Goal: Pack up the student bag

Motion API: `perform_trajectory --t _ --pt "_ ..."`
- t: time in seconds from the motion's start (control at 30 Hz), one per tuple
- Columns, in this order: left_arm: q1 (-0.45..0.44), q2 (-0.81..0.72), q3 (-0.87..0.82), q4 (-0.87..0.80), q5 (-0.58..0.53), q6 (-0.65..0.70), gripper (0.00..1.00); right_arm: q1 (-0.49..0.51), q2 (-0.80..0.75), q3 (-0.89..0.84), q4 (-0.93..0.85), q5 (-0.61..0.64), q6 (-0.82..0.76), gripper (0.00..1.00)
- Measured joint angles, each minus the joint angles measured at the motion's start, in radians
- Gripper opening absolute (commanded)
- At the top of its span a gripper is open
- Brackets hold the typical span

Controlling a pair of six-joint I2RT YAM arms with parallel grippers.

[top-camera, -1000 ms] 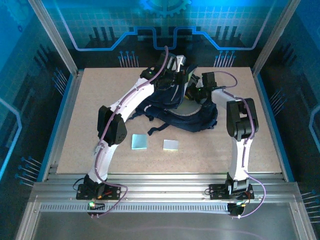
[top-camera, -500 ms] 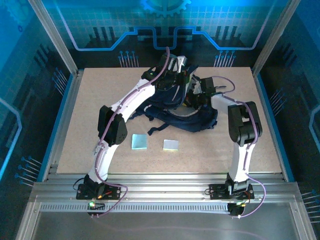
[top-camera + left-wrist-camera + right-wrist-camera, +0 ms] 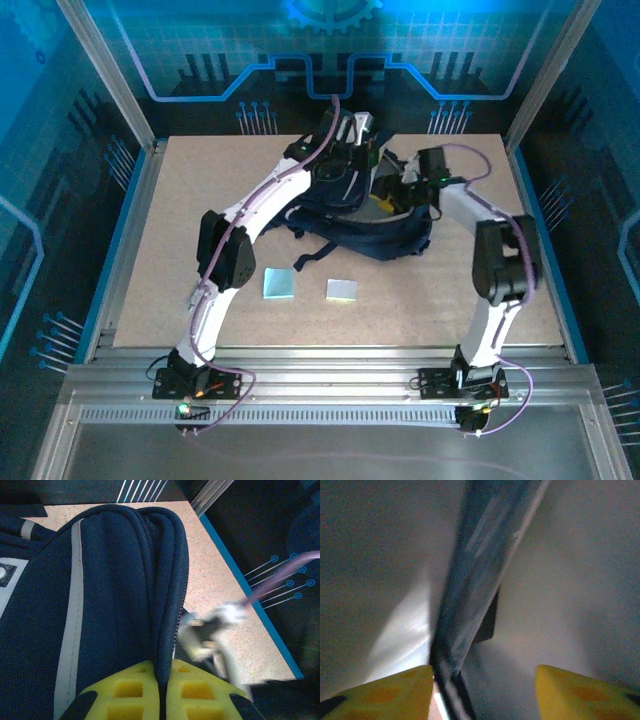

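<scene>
The student bag (image 3: pixel 400 240) lies at the back middle of the table, dark navy with grey stripes (image 3: pixel 75 595). My left gripper (image 3: pixel 352 135) (image 3: pixel 163 680) is shut on the bag's navy zipper edge and holds it pinched between the yellow fingers (image 3: pixel 125 692). My right gripper (image 3: pixel 390 197) (image 3: pixel 482 680) is at the bag's mouth, reaching in from the right, open. Its yellow fingertips (image 3: pixel 385 690) stand wide apart over the grey lining. A flat dark blue item (image 3: pixel 475 580) stands on edge just past the left fingertip, and whether it touches I cannot tell.
Two pale blue-green square pads (image 3: pixel 279 284) (image 3: pixel 342 290) lie on the table (image 3: pixel 170 250) in front of the bag. Black straps (image 3: pixel 310 258) trail from the bag's near side. Metal frame posts (image 3: pixel 110 80) stand at the back corners.
My right gripper has opened, and its arm has swung out to the right while the wrist stays at the bag's mouth. The left gripper keeps its hold.
</scene>
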Motion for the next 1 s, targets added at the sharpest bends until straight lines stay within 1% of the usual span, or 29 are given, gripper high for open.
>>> perform_trajectory --t 0.03,0.07,0.1,0.13,0.17,0.23,0.27,0.3,0.43,0.47,0.6,0.73,0.8,0.87,0.93,1.0 --pt "-0.001 0.010 0.014 0.009 0.007 -0.001 0.25 -0.004 -0.040 -0.003 -0.010 0.019 -0.021 0.63" --pt "-0.003 0.021 0.036 0.022 0.012 0.000 0.40 -0.006 -0.082 -0.011 -0.034 0.038 -0.044 0.65" --pt "-0.005 0.031 0.058 0.039 0.012 -0.002 0.52 -0.009 -0.127 -0.027 -0.060 0.051 -0.064 0.66" --pt "-0.005 0.037 0.072 0.048 0.011 -0.001 0.57 -0.010 -0.171 -0.047 -0.084 0.061 -0.074 0.67" --pt "-0.005 0.042 0.083 0.056 0.012 -0.001 0.60 -0.010 -0.223 -0.071 -0.119 0.073 -0.085 0.68" --pt "-0.005 0.044 0.084 0.057 0.013 -0.004 0.63 -0.010 -0.323 -0.114 -0.164 0.096 -0.100 0.73" --pt "-0.005 0.044 0.084 0.056 0.012 -0.006 0.67 -0.010 -0.370 -0.132 -0.185 0.109 -0.108 0.74" --pt "-0.004 0.044 0.080 0.060 0.012 -0.010 0.74 -0.010 -0.412 -0.147 -0.201 0.126 -0.114 0.74" --pt "0.001 0.032 0.022 0.074 0.012 -0.020 0.87 -0.010 -0.497 -0.176 -0.241 0.169 -0.121 0.73" --pt "0.002 0.028 0.000 0.072 0.012 -0.023 0.89 -0.010 -0.508 -0.185 -0.245 0.177 -0.122 0.73" --pt "0.012 -0.032 -0.135 0.071 0.011 -0.027 0.91 0.014 -0.558 -0.236 -0.270 0.226 -0.114 0.72" --pt "0.047 -0.203 -0.420 0.102 0.007 -0.069 0.91 0.101 -0.624 -0.294 -0.294 0.297 -0.073 0.72" --pt "0.081 -0.315 -0.597 0.143 0.000 -0.107 0.91 0.148 -0.638 -0.329 -0.295 0.332 -0.039 0.72" --pt "0.117 -0.404 -0.736 0.176 -0.010 -0.141 0.91 0.170 -0.632 -0.372 -0.298 0.369 -0.005 0.73" --pt "0.148 -0.457 -0.827 0.202 -0.026 -0.174 0.91 0.159 -0.607 -0.409 -0.307 0.414 0.027 0.74" --pt "0.160 -0.481 -0.888 0.233 -0.035 -0.211 0.91 0.122 -0.567 -0.442 -0.299 0.434 0.056 0.74"
